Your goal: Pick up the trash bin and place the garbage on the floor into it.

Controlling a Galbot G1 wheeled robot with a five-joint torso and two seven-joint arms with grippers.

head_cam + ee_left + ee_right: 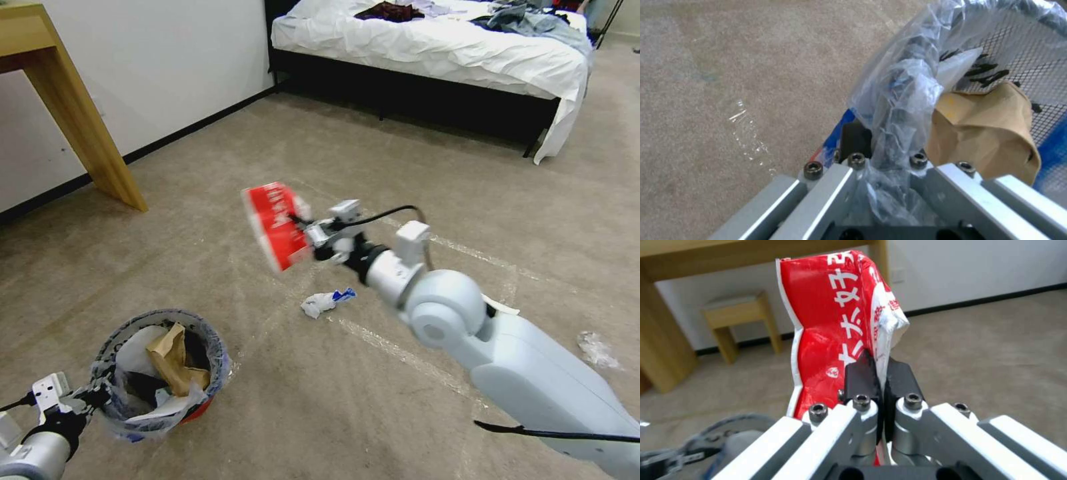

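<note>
The red trash bin (193,410), lined with a clear bluish bag (902,90), hangs at the lower left of the head view. My left gripper (90,397) is shut on its rim (893,133). Inside lie a brown paper bag (172,360) and white scraps. My right gripper (308,235) is held above the floor (200,267), shut on a red wrapper (275,225) with white lettering (835,323), up and to the right of the bin. A white and blue paper wad (325,301) lies on the carpet below the wrapper.
A wooden desk leg (87,127) stands at the left by the white wall, with a small stool (740,323) under the desk. A bed (433,53) with clothes on it is at the back. Clear wrap (597,350) lies on the carpet at the right. Tape lines (400,353) cross the carpet.
</note>
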